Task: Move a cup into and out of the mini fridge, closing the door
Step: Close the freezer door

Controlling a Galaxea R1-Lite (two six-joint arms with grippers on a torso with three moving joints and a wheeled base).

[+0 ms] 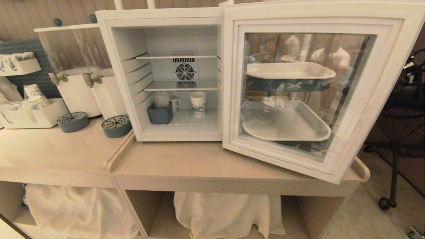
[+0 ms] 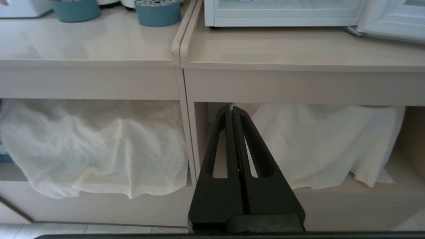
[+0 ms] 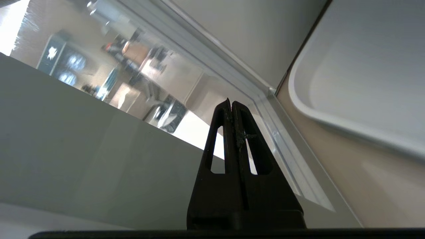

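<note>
left end effector (image 2: 232,109): parked low in front of the counter (image 1: 206,166), fingers pressed together, holding nothing
right end effector (image 3: 231,103): fingers pressed together, empty, just beside the outer face of the door (image 1: 315,89), near its frame; contact can't be confirmed
door: swung wide open over the counter's right end
cup (image 1: 198,103): upright on the mini fridge (image 1: 159,20) floor, right of centre, clear of the wire shelves
risk 1: a push near the hinge side may skid the fridge rather than swing the door
risk 2: a fast slam could jolt the light cup over
risk 3: a tray (image 3: 362,83) lies close by the right end effector and could be clipped
counts: one cup in question, one blue bin and one mug beside it, two wire shelves, two trays seen through the glass, two round blue drip trays left of the fridge
</note>
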